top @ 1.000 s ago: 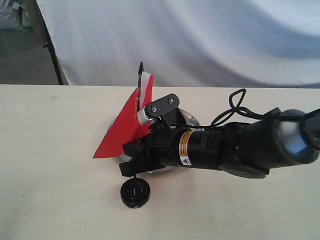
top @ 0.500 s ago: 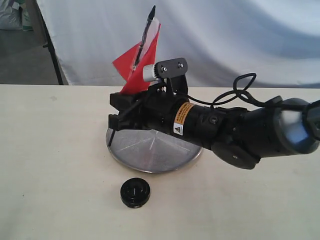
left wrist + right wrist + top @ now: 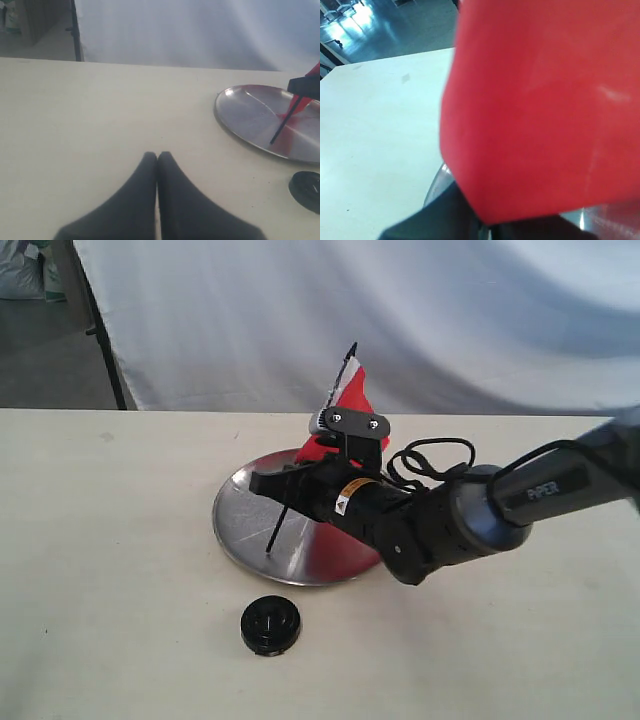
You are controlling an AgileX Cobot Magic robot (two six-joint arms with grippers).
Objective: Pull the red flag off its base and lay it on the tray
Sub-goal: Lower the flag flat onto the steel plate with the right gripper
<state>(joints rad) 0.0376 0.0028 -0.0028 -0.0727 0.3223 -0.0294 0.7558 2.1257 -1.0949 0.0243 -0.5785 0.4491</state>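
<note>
The red flag (image 3: 545,100) fills most of the right wrist view, so the right tool (image 3: 272,483) is hard to see there. In the exterior view that tool is clamped on the flag's thin black stick. The stick is tilted. Its pointed top leans up and to the right, and its low end is down at the tray (image 3: 238,525). I cannot tell if it touches. The arm hides part of the red cloth. The base (image 3: 270,625) lies on the counter (image 3: 110,570), near the tray's rim but apart from it. The left tool (image 3: 157,156) has its 2 fingers pressed together on nothing, with lots of open counter around it.
</note>
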